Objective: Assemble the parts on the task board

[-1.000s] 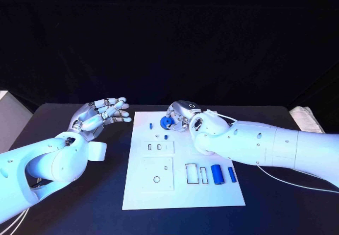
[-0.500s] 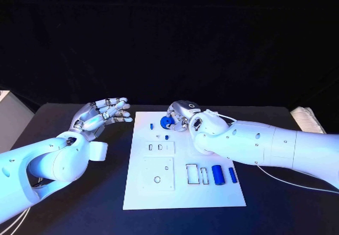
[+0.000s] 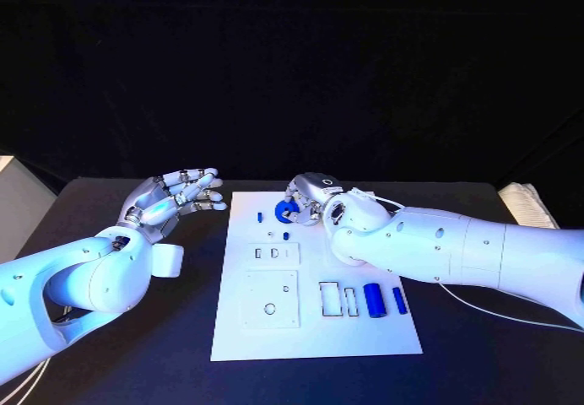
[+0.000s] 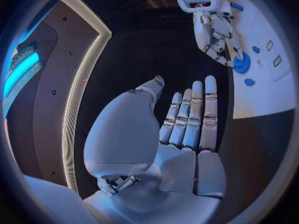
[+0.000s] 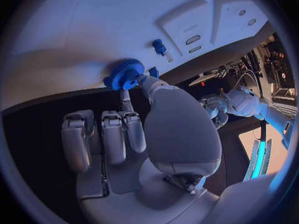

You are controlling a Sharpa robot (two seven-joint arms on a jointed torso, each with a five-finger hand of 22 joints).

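The white task board (image 3: pixel 316 278) lies in the middle of the table. At its far end my right hand (image 3: pixel 319 198) pinches a blue gear (image 3: pixel 287 209) between thumb and a finger, low over the board. The right wrist view shows the gear (image 5: pixel 123 73) at the fingertips of that hand (image 5: pixel 124 129), against the board (image 5: pixel 93 30). My left hand (image 3: pixel 176 196) hovers open beside the board's far left corner, fingers apart and holding nothing. From the left wrist, the left hand (image 4: pixel 181 129) faces the right hand (image 4: pixel 215 30) and the gear (image 4: pixel 241 63).
Two small blue pegs (image 3: pixel 261 217) (image 3: pixel 286 237) stand near the gear. Two blue cylinders (image 3: pixel 374 300) (image 3: pixel 399 300) lie at the board's near right, beside narrow slots. A white object (image 3: pixel 529 204) sits at the table's far right edge.
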